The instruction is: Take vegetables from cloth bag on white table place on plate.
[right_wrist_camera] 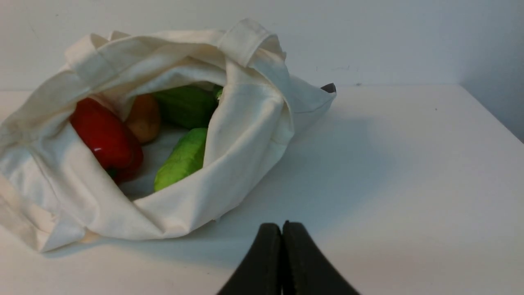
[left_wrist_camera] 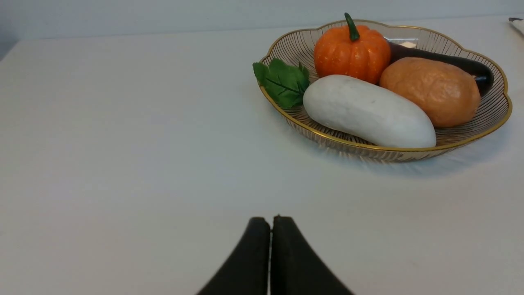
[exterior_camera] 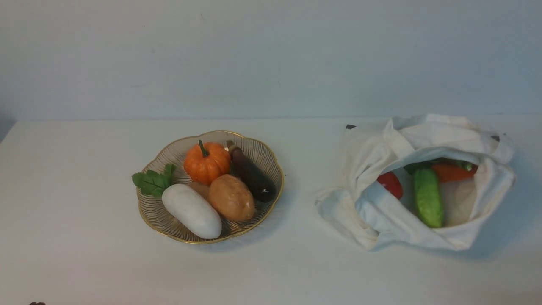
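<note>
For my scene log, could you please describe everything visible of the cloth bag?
The cloth bag is a soft, off-white fabric tote, crumpled and lying on the white table to the right of the plate, apart from it. Its mouth gapes open, strap handles folded over the top. Inside lie a red vegetable, a green cucumber and an orange carrot. Neither hand touches it.

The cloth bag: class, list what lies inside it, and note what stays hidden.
Inside the cloth bag lie a green cucumber, a red vegetable and an orange carrot. Folded fabric covers part of each, and anything deeper inside cannot be seen.
</note>
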